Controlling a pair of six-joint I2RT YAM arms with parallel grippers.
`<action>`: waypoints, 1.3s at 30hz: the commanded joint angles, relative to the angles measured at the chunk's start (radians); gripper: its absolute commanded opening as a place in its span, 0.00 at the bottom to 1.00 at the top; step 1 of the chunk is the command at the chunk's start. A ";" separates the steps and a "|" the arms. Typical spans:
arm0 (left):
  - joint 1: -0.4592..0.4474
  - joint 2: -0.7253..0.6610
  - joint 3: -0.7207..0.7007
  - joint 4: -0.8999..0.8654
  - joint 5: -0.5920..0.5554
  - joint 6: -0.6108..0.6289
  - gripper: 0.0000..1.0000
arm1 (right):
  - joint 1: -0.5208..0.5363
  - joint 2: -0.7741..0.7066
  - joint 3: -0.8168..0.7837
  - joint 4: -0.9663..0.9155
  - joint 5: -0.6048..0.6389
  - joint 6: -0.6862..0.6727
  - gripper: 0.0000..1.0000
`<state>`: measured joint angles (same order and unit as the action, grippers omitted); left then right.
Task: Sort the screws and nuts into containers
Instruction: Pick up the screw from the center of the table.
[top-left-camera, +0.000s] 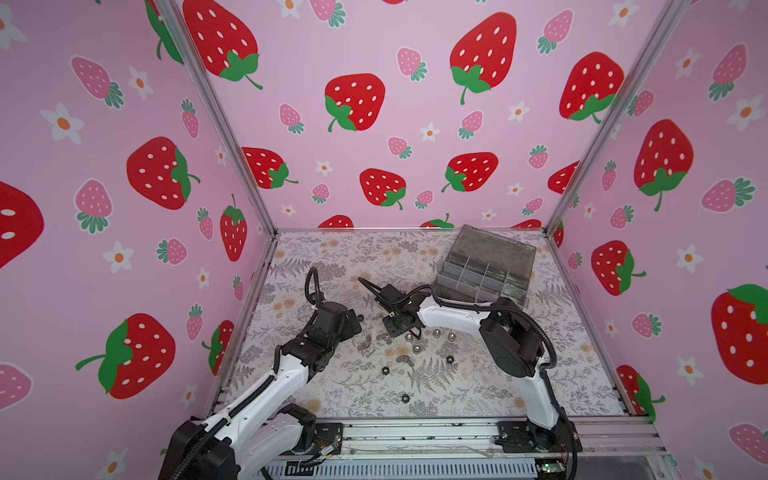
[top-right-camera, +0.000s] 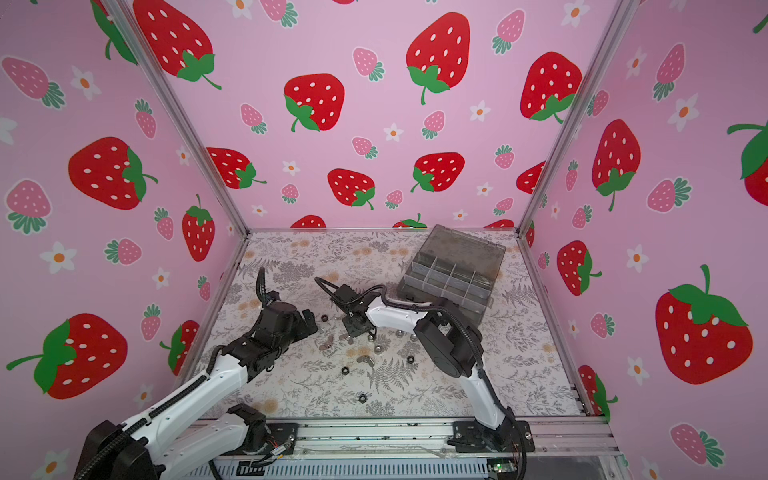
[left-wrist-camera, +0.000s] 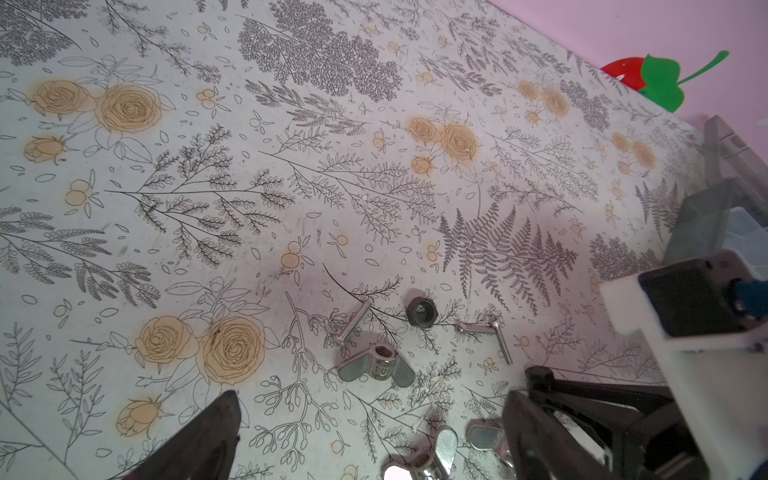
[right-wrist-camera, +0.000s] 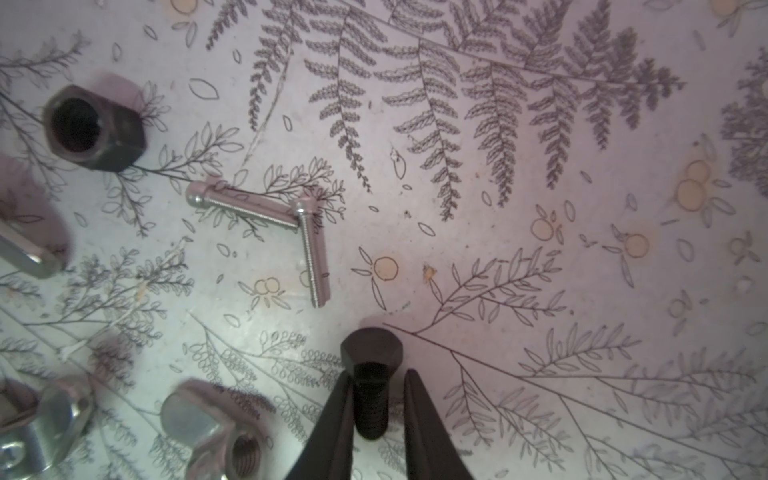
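The organiser box (top-left-camera: 498, 251) sits lid-up at the mat's (top-left-camera: 457, 395) far right. The right arm (top-left-camera: 453, 320) reaches low to mid-mat. The right gripper (right-wrist-camera: 378, 374) is narrow but not clamped, its fingers (right-wrist-camera: 332, 415) flanking a head-down black bolt (right-wrist-camera: 371, 361) whose shank runs along them, head beyond the tips. The left gripper (left-wrist-camera: 374, 395) gapes wide nearby.

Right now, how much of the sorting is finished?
Done: nothing I can make out in the open organiser box. In hand: the right gripper has its jaws either side of a black bolt, a gap showing on one side. To do: silver screws, wing nuts, cap nuts and black hex nuts lie loose.
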<state>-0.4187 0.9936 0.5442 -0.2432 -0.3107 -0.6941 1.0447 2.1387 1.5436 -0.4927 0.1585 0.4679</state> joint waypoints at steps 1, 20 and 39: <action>0.007 0.000 -0.006 0.002 -0.014 -0.009 0.99 | 0.008 0.017 -0.030 -0.084 -0.008 0.003 0.21; 0.008 -0.009 -0.004 0.008 -0.001 0.007 0.99 | -0.012 -0.140 -0.068 -0.045 0.130 0.058 0.00; 0.008 -0.021 0.005 0.027 0.004 0.034 0.99 | -0.370 -0.547 -0.411 -0.003 0.148 0.131 0.00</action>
<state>-0.4160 0.9882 0.5438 -0.2344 -0.3016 -0.6659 0.7040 1.6333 1.1625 -0.4942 0.3061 0.5755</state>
